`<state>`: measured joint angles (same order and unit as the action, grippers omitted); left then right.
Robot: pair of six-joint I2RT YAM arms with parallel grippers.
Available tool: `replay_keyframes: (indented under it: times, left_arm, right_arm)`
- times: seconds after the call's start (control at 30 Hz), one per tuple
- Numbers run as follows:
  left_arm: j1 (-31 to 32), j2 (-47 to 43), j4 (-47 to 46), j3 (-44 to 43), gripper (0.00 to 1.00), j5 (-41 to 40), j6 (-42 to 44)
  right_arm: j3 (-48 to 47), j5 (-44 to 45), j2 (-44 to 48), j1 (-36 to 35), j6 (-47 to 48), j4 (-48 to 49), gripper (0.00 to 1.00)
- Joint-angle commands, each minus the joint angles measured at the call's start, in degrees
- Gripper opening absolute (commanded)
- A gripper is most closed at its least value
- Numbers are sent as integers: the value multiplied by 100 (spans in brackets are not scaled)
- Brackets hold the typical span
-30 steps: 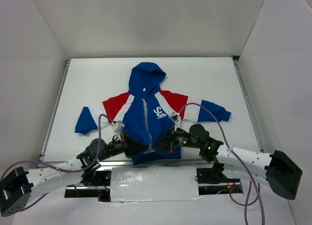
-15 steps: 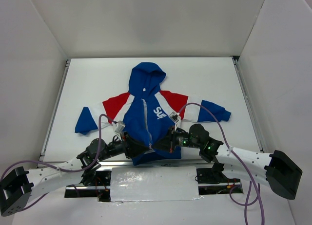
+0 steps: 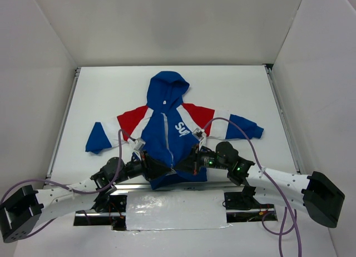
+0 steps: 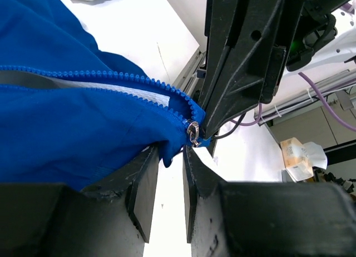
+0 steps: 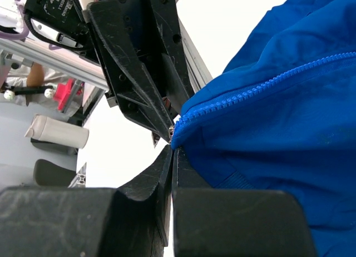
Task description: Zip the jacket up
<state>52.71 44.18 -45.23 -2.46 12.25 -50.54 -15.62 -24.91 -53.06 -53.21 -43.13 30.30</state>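
Working the rig from afar, I am looking down on the jacket [image 3: 158, 148], which is lying flat and face up in the middle of the white worktop [image 3: 239, 90]. Its hood [image 3: 167, 87] is pointing toward the far wall, its sleeves are spreading out left and right, and its hem is lying toward the near edge.

Both arms are reaching in low from the near side and meeting at the bottom of the front zipper [image 3: 166, 136]. The left arm [image 3: 149, 167] is coming in from the left, its jaws parted around the blue hem fabric just beside the zipper's lower end. In the left wrist view a fold of that fabric is dipping into the narrow slot between them. The right arm [image 3: 193, 161] is coming in from the right, its jaws pressing together on the opposite edge of the hem, with no gap showing in the right wrist view.

The two sets of jaws are sitting tip to tip, close to touching. The small metal slider [image 4: 193, 132] is sitting at the very bottom of the blue teeth [image 4: 111, 78], right between them. From overhead I cannot tell how far up the zipper is closed. White lettering [image 3: 181, 127] is showing on the chest beside the zipper, and a purple cable [image 3: 222, 119] is arching over the right arm.
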Motion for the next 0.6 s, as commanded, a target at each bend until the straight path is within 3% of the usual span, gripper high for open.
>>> replay_keyframes:
  times: [0.0,0.5,0.57]
  left_arm:
    - [29,90,-530,369,36,-12,-69]
    - [29,-525,-451,430,29,225,80]
    - [20,-438,-486,439,21,234,89]
  right_arm:
    - [-152,-146,23,12,139,187,0]
    - [-143,-102,6,21,156,125,0]
    - [-135,-111,15,13,121,160,0]
